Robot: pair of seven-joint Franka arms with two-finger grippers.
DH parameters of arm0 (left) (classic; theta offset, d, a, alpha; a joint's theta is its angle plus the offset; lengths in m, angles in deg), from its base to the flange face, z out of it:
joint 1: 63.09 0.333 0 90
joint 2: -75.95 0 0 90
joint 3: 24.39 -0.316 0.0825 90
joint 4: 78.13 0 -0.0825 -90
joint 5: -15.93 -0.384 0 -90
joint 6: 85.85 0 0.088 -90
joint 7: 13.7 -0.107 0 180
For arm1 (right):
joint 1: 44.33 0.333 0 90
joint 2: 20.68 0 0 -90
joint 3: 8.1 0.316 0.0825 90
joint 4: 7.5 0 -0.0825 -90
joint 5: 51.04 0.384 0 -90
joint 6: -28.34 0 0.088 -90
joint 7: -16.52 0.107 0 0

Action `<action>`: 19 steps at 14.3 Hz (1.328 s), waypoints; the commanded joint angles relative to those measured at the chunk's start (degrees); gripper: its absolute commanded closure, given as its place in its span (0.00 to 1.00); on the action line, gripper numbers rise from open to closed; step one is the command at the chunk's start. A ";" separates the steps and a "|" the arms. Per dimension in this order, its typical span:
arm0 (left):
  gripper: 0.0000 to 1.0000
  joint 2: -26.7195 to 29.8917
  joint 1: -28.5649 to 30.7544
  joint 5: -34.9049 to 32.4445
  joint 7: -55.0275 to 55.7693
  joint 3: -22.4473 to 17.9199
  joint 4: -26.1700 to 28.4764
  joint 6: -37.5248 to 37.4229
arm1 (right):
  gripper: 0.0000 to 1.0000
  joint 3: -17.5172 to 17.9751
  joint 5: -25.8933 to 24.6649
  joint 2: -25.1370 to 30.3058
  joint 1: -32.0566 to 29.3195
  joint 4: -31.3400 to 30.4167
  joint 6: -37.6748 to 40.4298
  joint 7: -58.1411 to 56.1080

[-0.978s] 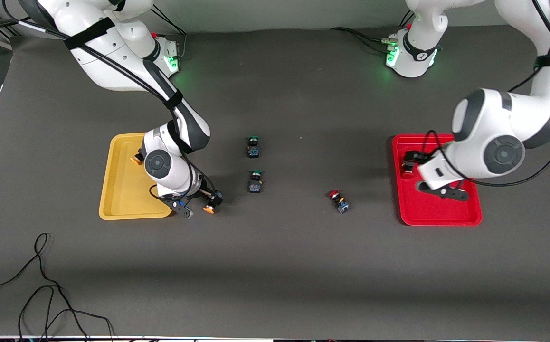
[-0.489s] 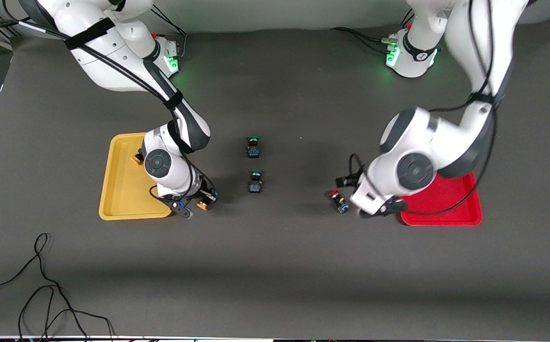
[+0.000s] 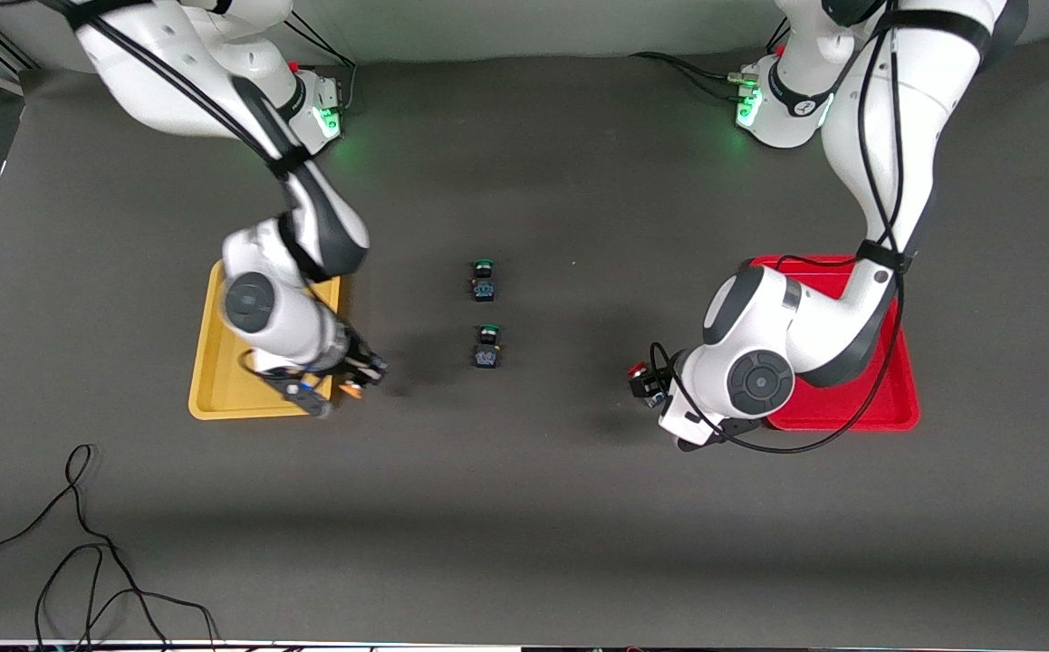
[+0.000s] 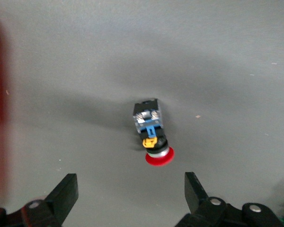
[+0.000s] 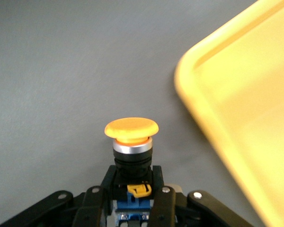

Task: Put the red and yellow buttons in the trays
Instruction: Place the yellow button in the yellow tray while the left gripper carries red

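My right gripper (image 3: 346,384) is shut on a yellow-capped button (image 3: 352,391), held just off the corner of the yellow tray (image 3: 213,362) that lies nearest the front camera. The right wrist view shows the gripper (image 5: 131,189) clamped on the button's dark body, with its cap (image 5: 131,128) pointing out beside the tray rim (image 5: 199,109). My left gripper (image 3: 656,391) is open over a red-capped button (image 3: 638,369) lying on its side on the mat beside the red tray (image 3: 887,403). In the left wrist view the red button (image 4: 151,135) lies just ahead of the gripper (image 4: 130,196). The other red and yellow buttons are hidden.
Two green-capped buttons (image 3: 483,279) (image 3: 487,347) lie on the dark mat midway between the trays. A black cable (image 3: 81,552) lies near the front edge at the right arm's end. The arms cover parts of both trays.
My left arm swung from over the red tray to the red button on the mat. My right gripper closed on the yellow button by the yellow tray's corner and lifted it.
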 commanded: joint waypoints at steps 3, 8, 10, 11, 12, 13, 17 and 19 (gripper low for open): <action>0.01 -3.03 -0.68 -0.62 1.77 -0.18 1.09 5.45 | 0.99 -6.89 -0.04 4.96 -0.54 -8.15 -0.39 -14.02; 0.07 -5.58 -0.77 -0.61 1.77 -0.18 1.09 7.74 | 0.96 -9.54 0.14 3.38 -2.12 -16.52 -13.60 -20.99; 0.22 -5.85 -0.77 -0.62 1.77 -0.09 1.53 8.89 | 0.95 -9.63 0.14 2.85 -2.21 -16.44 -13.68 -21.26; 0.42 -5.77 -0.85 -0.62 1.77 -0.09 1.53 8.89 | 0.76 -9.72 0.14 2.67 -2.21 -16.26 -13.68 -21.35; 0.64 -5.68 -0.86 -0.62 1.77 -0.09 1.53 8.80 | 0.29 -9.72 0.14 2.50 -2.21 -16.17 -13.68 -21.35; 0.84 -5.68 -0.86 -0.53 1.95 -0.09 1.53 8.71 | 0.00 -9.72 0.14 2.58 -2.21 -16.08 -13.68 -21.35; 0.97 -4.80 -0.86 -0.35 4.49 0.08 1.36 7.31 | 0.00 -9.72 0.14 2.67 -2.30 -15.73 -13.69 -21.35; 0.97 -0.69 -0.16 -0.18 4.06 0.34 0.66 -1.51 | 0.00 -9.63 0.14 5.81 -2.12 -15.12 -10.98 -22.31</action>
